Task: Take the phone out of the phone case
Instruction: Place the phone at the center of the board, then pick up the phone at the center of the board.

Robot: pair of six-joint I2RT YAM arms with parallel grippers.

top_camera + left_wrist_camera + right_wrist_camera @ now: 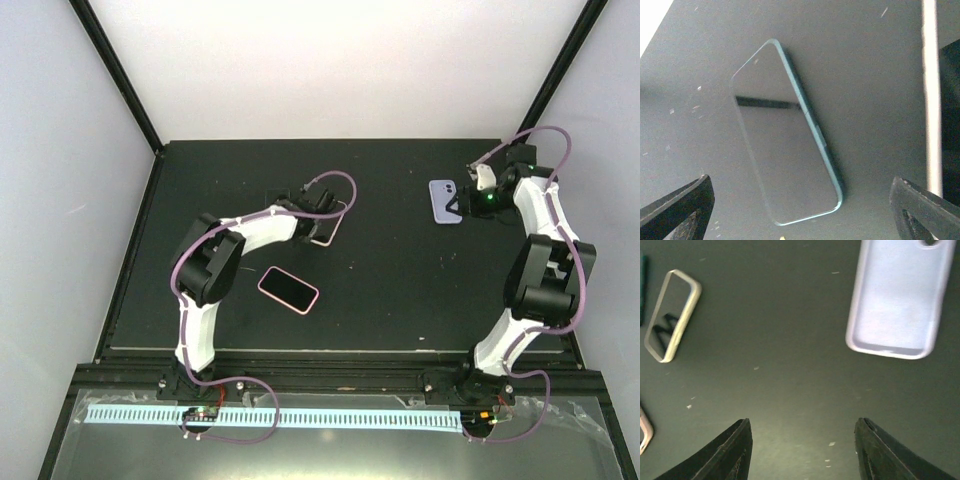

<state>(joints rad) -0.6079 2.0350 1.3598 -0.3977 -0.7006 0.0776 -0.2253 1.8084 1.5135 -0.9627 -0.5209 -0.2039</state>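
Observation:
An empty lavender phone case [445, 200] lies open side up at the back right, and also shows in the right wrist view [895, 300]. My right gripper [468, 197] [802, 421] is open and empty, just beside the case and not touching it. A bare phone with a teal rim [785, 145] lies flat, screen up, under my left gripper [322, 203] [799, 178]. That gripper is open and hovers over the phone's near end with the fingers wide on either side. The arm hides this phone in the top view.
A phone with a pale beige rim [325, 233] [671, 315] lies next to the left gripper. A phone in a pink case [288, 289] lies nearer the front. A pale straight edge [931, 90] runs down the right of the left wrist view.

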